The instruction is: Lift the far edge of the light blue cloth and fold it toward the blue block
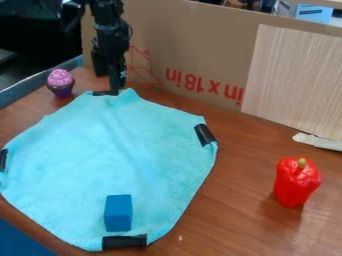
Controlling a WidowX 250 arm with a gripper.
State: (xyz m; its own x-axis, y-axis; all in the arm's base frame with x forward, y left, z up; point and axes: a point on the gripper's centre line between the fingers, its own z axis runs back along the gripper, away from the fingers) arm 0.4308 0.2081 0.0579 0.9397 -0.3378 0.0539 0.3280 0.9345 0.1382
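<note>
From where I stood, the gripper [114, 89] was at the turquoise cloth's [100, 145] far edge, near a toy cupcake [61, 82]; I couldn't tell how wide it was.

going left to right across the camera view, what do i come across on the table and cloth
Black strip at the left edge of the cloth → cupcake → blue block → black strip at the cloth's right edge → red pepper
</note>
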